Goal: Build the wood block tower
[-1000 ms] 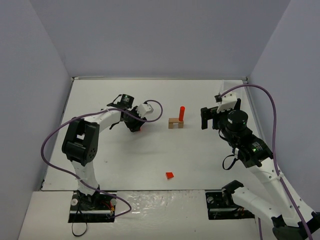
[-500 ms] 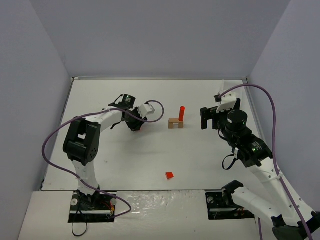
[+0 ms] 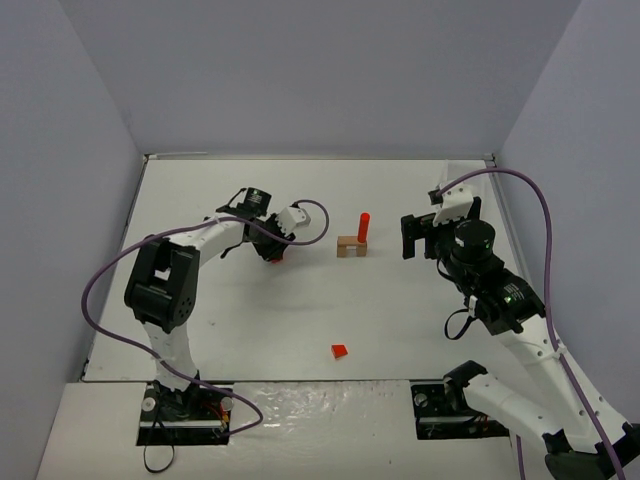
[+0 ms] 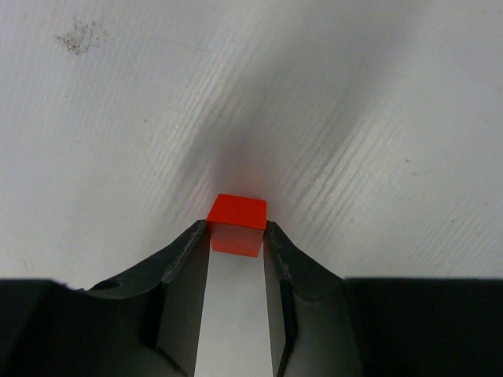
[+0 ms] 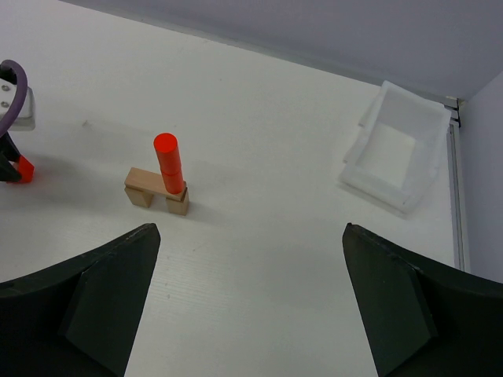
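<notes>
Closing over the last second, the left gripper (image 4: pixel 236 234) had clamped a red block (image 4: pixel 237 210) on the table (image 4: pixel 369 110) (left of the wood block tower (image 3: pixel 352 244)); the right gripper (image 5: pixel 250 251) hung wide open and empty.

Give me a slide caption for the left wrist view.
Left gripper shut on a red block, white table behind.

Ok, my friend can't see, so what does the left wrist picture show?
The left gripper is shut on a small red block, pinched between its black fingers. Behind it is the white table.
</notes>
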Robot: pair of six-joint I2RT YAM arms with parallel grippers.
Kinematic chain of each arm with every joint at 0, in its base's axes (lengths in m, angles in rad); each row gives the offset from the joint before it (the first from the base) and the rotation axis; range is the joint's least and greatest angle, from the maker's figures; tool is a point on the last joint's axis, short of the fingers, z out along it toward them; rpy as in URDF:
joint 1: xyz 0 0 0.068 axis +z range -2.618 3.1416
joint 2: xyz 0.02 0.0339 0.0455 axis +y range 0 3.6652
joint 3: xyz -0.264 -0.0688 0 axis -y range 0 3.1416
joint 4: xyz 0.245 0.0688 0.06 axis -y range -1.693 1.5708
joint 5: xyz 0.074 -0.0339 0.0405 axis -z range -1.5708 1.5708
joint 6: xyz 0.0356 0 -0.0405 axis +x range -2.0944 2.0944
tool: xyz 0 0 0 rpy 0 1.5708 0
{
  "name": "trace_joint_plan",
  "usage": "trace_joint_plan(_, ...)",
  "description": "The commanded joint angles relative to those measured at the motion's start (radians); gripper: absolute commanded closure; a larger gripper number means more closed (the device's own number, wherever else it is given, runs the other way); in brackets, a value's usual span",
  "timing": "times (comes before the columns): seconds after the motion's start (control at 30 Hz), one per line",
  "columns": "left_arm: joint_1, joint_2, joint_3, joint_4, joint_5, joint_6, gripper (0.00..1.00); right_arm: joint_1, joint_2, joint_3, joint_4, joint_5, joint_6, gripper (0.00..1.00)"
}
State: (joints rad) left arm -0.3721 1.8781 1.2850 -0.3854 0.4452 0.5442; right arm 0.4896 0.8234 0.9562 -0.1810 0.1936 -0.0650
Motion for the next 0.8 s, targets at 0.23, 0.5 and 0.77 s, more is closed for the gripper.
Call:
trace_joint_plan(0.23,-0.052,-0.181,0.176,-0.067,0.168,0.012,1.0,-0.008,-0.016,0.026,0.054,0.023,-0.015,0.0)
trace_joint_plan(0.5,-0.155,-0.143,0.362,-0.126,0.201,0.061,1.0,-0.022,-0.018,0.016,0.036,0.072,0.013,0.0)
trace_joint_plan(0.77,-0.197,-0.037,0.507,-0.19,0.252,0.106,1.0,-0.098,0.022,0.016,-0.002,0.044,0.065,0.01)
